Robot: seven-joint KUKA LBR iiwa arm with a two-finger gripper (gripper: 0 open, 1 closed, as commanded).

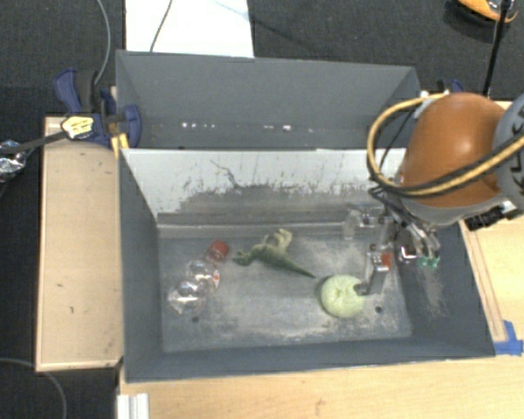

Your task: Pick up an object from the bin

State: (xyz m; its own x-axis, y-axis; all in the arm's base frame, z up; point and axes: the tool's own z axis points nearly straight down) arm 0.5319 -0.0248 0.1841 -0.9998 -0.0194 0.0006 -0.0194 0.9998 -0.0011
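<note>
Green ball (339, 297), one; dinosaur (271, 251), one; bottle (195, 283), one

Green toy dino (269, 251) lying centre, clear red-capped bottle (195, 282) just left of it, on its side

free: front-centre bin floor (262, 317) | obstacles: green ball (339, 297), toy dinosaur (271, 251)

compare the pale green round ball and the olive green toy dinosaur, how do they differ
The pale green round ball is compact and rounded; the olive green toy dinosaur is long and thin, tail stretched out. The ball is paler than the dinosaur. The ball lies beside the gripper; the dinosaur lies apart, nearer the middle of the bin. Both are green and rest on its floor.
</note>
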